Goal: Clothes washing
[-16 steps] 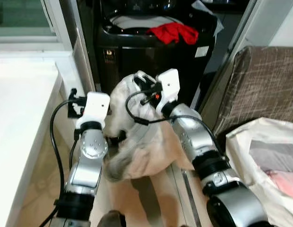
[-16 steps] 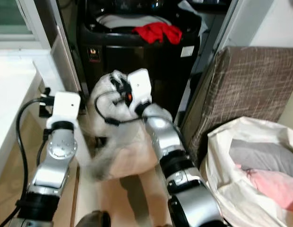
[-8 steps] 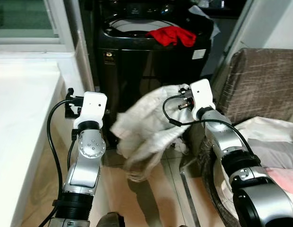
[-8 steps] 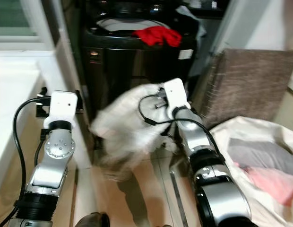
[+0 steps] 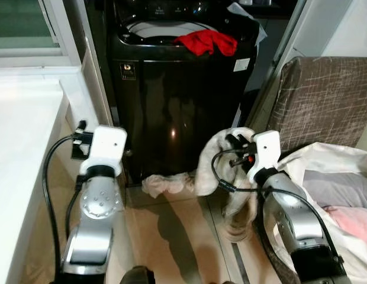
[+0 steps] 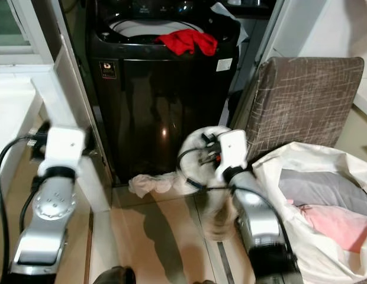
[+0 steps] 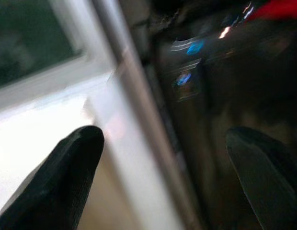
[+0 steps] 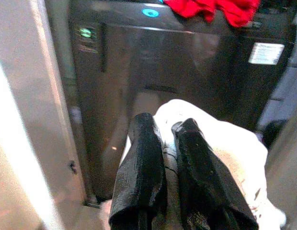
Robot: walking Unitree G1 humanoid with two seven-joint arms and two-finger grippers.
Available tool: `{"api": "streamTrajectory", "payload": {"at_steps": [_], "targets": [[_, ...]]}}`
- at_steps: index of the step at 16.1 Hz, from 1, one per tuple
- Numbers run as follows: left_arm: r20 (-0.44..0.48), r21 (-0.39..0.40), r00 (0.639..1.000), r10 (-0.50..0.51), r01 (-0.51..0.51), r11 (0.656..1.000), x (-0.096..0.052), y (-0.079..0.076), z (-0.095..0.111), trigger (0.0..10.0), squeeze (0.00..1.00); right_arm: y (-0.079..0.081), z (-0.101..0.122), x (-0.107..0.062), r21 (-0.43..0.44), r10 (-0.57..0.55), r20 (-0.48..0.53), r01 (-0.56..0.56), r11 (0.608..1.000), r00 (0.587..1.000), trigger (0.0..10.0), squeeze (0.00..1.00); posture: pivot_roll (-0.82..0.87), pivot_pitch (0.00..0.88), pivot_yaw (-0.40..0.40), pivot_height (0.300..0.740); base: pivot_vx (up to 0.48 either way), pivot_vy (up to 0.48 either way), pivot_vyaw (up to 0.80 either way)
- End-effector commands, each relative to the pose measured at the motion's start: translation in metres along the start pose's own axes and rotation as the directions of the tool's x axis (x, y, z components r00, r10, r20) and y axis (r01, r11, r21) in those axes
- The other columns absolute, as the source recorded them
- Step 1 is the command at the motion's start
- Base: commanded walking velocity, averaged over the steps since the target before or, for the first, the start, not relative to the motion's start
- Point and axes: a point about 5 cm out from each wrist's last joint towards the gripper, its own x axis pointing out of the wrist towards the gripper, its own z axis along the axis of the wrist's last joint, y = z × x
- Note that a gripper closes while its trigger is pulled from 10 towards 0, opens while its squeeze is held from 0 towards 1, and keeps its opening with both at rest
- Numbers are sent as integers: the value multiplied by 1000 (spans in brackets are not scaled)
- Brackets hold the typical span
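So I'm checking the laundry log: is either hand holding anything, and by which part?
The right hand is shut on the white cloth, pinching its bunched upper fold while the rest hangs toward the floor. The left hand is open, holding nothing.

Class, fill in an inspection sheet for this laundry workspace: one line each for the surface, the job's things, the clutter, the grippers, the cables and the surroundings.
Surface: tiled floor, one end of the cream garment lying on it.
Job's things: black washing machine, red cloth draped over its rim; cream garment hanging from the right gripper; white laundry bag holding grey and pink clothes.
Clutter: nothing seen.
Grippers: right gripper jaws shut on the cream garment, low before the machine; left gripper jaws open, empty.
Cables: black cable looping beside the left arm; another at the right wrist.
Surroundings: white counter, brown cushioned panel.
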Motion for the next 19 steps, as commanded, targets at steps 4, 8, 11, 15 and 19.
{"api": "streamTrajectory", "payload": {"at_steps": [4, 8, 11, 15, 19], "targets": [[11, -100, 1000, -20, 21, 995, 6, -10, 6, 10000, 0, -9, 28, 16, -45, -21, 74, 24, 999, 997, 10000, 216, -15, 0, -54, 740, 208, 0, 144], [-2, -85, 1000, 8, -8, 996, 14, -11, 7, 10000, 0, -17, 39, 34, -97, -47, 71, 53, 994, 996, 10000, 259, -19, 0, -50, 740, 401, -199, 666], [-49, -56, 998, 29, -32, 998, 18, -12, -1, 10000, 0, -14, 34, 41, -96, -38, 37, 42, 994, 999, 10000, 176, -13, 0, -51, 740, 0, 0, 213], [5, -42, 1000, 1, -1, 999, 19, -13, 4, 10000, 0, -21, 36, 42, -142, -114, 65, 122, 982, 991, 10000, 180, -9, 0, -52, 740, 0, 0, 0], [30, -48, 999, -20, 22, 999, 21, -15, 8, 10000, 0, -34, 42, 42, -207, -237, 105, 254, 945, 966, 10000, 180, -10, 0, -52, 740, 0, 0, 0]]}}
